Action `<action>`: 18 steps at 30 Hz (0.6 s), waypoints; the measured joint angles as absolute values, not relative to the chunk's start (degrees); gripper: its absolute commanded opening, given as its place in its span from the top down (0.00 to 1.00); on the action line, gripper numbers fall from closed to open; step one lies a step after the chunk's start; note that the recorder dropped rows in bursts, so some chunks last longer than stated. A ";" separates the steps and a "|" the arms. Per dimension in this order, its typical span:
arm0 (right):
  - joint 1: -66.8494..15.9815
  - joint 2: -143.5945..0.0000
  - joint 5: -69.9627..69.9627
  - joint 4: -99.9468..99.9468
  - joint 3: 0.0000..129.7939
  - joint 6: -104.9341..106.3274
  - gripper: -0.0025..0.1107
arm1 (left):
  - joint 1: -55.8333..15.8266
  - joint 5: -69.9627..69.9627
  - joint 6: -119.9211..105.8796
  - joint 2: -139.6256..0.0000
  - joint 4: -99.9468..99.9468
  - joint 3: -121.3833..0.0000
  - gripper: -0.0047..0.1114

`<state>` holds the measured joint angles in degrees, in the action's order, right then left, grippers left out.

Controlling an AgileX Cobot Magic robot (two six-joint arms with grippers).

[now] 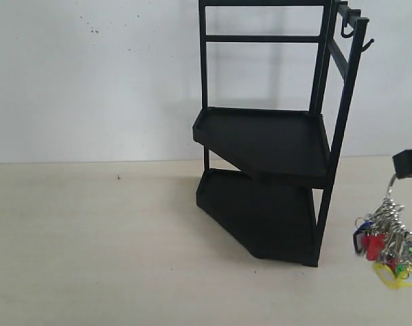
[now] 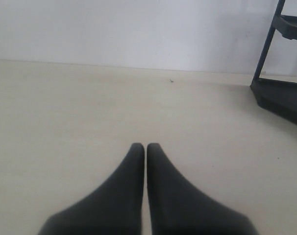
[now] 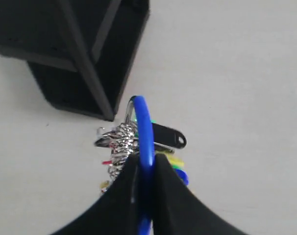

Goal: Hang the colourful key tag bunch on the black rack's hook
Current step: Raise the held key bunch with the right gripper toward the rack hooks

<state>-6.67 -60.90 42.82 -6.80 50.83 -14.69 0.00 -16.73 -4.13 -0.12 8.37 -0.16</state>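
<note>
Dangling key tag bunch [image 1: 386,234], black rack [image 1: 260,139] beside

**Key tag bunch** [image 1: 386,238]: cluster of red, blue, yellow and green plastic tags on many small silver rings, all gathered on one large ring with a blue sleeve. It hangs at the lower right edge of the exterior view, with the large ring pinched between the fingers of the right gripper [image 1: 408,163] and the tags dangling below. It is right of the rack, apart from it, and not yet hung.

**Rack** [image 1: 274,142]: black metal with two angular trays, one above the other, thin uprights and crossbars. It stands upright on the table [image 1: 90,258], centre-right, its top cut off by the frame.

**Hook** [image 1: 367,45]: tiny, black and upturned with a knob tip. It juts from the front corner upright in the upper right, well above the bunch.
</note>
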 measured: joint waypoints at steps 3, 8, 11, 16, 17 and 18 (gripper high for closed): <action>-6.91 -60.90 42.82 -4.86 50.83 -6.74 0.98 | 0.00 -16.73 -4.13 -0.12 8.37 -0.16 0.92; -7.05 -60.90 41.21 -2.52 50.83 -8.09 0.98 | 0.00 -16.73 -4.13 -0.12 8.37 -0.16 0.92; -7.28 -60.90 41.21 0.69 50.83 -4.16 0.98 | 0.00 -16.73 -4.13 -0.12 8.37 -0.16 0.92; -6.71 -60.90 40.97 -0.82 50.83 -4.81 0.98 | 0.00 -16.73 -4.13 -0.12 8.37 -0.16 0.92; -6.46 -60.90 40.97 -1.21 50.83 -6.05 0.98 | 0.00 -16.73 -4.13 -0.12 8.37 -0.16 0.92; -6.12 -60.90 40.97 -2.39 50.83 -8.64 0.98 | 0.00 -16.73 -4.13 -0.12 8.37 -0.16 0.92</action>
